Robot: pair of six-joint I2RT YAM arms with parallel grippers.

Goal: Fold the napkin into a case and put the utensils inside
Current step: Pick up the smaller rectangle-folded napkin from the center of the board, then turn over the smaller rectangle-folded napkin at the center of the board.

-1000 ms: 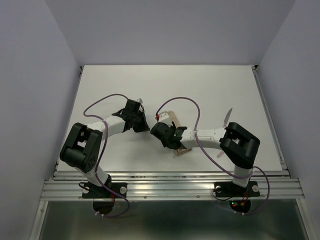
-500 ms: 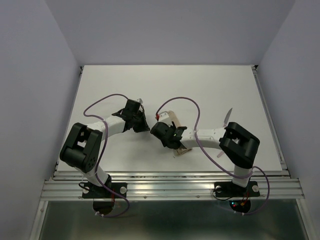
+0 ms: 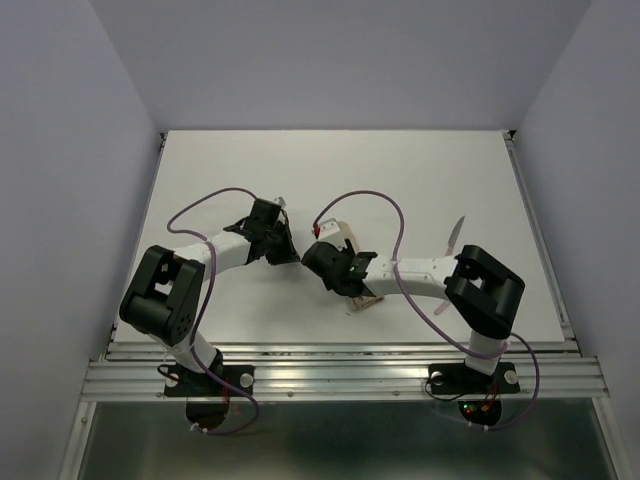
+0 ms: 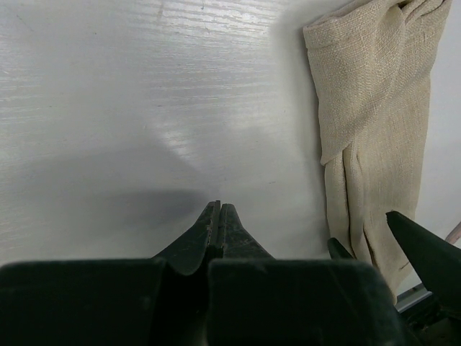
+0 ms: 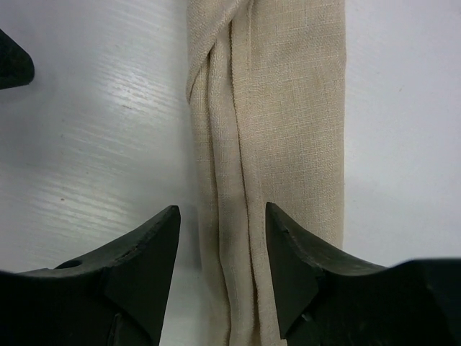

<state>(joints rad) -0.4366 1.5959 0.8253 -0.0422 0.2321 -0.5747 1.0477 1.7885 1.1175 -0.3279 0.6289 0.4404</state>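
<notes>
Napkin [image 5: 288, 108] first: you have it folded into a narrow oblong case of layered pleats, lying flat on the white table [image 3: 400, 170] between your two arms, with its long axis running away from the bases. In the overhead view only its two ends show, since the right wrist covers the middle.

Your right gripper [image 5: 222, 216] hangs directly over it with the jaws partly apart. One finger is above bare table just beside the cloth's edge, the other above the cloth's middle, so the pleated folds lie between them (I cannot tell whether the tips actually touch the fabric). Nothing is pinched or lifted.

Your left gripper [image 4: 218, 209] is fully closed, its fingers pressed together with nothing between them, pointing at bare table just beside the case.

One utensil [image 3: 455, 235] lies well apart, by the right arm's elbow, silvery tip showing and its handle partly hidden.
</notes>
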